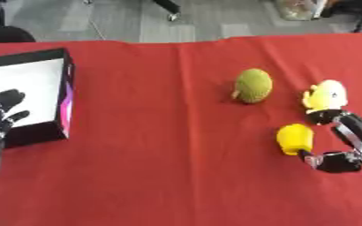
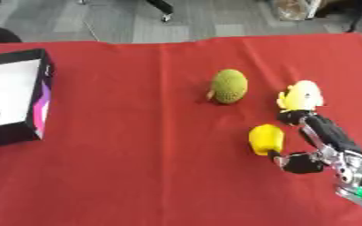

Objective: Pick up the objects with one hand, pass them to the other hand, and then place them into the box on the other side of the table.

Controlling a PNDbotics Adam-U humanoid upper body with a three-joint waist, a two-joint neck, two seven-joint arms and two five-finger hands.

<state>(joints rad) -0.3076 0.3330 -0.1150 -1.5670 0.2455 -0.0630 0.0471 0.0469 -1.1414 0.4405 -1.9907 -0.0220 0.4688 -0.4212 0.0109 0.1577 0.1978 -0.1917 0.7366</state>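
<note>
Fingers [image 2: 298, 117] of right hand [image 2: 323, 148] beside yellow object [image 2: 266, 138].

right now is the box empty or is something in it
Empty as far as shown: the box shows only a plain white floor; all three toys lie out on the red cloth.

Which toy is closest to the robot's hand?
The plain yellow one: it sits between the right hand's fingers. The green ball lies farther off; the yellow-and-white toy is just past a fingertip.

Grey floor [image 1: 137, 20] — red tablecloth [image 1: 161, 167]
</note>
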